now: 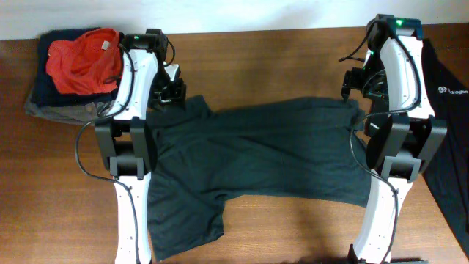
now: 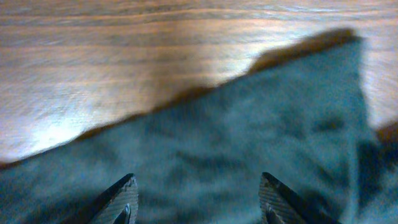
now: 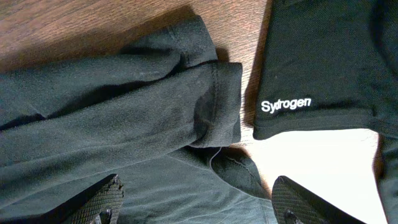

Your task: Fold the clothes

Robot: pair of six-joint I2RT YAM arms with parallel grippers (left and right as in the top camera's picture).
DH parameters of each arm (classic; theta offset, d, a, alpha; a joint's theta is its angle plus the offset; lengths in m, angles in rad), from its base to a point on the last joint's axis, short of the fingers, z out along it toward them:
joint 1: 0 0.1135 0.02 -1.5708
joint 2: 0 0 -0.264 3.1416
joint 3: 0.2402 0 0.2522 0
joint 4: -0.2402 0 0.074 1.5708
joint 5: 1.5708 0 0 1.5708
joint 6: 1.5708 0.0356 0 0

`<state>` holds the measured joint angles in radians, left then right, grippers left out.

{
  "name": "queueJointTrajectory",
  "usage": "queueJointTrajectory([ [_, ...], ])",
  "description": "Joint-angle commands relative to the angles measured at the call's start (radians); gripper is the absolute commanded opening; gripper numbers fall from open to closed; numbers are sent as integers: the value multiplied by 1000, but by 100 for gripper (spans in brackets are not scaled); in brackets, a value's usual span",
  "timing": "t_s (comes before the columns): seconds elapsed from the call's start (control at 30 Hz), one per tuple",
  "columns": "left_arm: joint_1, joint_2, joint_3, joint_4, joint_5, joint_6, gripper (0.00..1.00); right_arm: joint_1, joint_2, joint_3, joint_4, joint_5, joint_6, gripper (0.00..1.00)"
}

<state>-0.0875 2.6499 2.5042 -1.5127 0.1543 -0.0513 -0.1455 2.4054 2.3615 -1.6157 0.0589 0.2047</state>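
Overhead view: a black shirt (image 1: 256, 150) lies spread and wrinkled across the middle of the wooden table (image 1: 278, 66), with one part trailing toward the near left edge. The left pincer (image 1: 171, 89) sits at the shirt's far left corner, the right pincer (image 1: 357, 86) at its far right corner. In the left wrist view, which is blurred, both fingers (image 2: 118, 199) stand wide apart over the dark cloth, and the shirt's edge runs diagonally across the wood. In the right wrist view the pincer is likewise spread wide, its fingers (image 3: 102, 202) above a bunched sleeve (image 3: 205, 106) whose hemmed cuff is turned up. Just beside that cuff, across a narrow strip of bare wood, lies a second black shirt (image 1: 448, 117) at the table's right edge, bearing a white Sydrogen logo (image 3: 285, 104). At the far left corner a red garment (image 1: 84, 59) tops a pile of dark clothes (image 1: 44, 103), well apart from the spread shirt.
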Motion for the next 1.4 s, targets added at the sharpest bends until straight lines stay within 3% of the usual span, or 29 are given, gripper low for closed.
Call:
queueJointTrajectory([
  [0.0,-11,21,12,15,-16,-69,59,7,-48,-5,5,-6,-8,81],
  [0.5,-66,53,12,55,-203,-116,55,8,-48,-5,7,-6,-10,80],
  [0.67,-73,81,12,55,-203,-116,38,8,-48,-5,7,-6,-10,80],
  [0.83,-72,79,20,55,-204,-116,12,8,-48,-5,7,-6,-10,79],
  [0.87,-72,79,27,51,-204,-116,2,8,-48,-5,7,-6,-10,78],
  [0.9,-72,79,41,42,-204,-115,1,8,-48,-5,7,-6,-10,77],
  [1.2,-74,78,367,-177,-208,-115,1,8,-48,-5,4,-7,-9,70],
  [1.37,-80,20,441,-175,-157,-98,1,8,-48,-5,-9,-6,-9,71],
])
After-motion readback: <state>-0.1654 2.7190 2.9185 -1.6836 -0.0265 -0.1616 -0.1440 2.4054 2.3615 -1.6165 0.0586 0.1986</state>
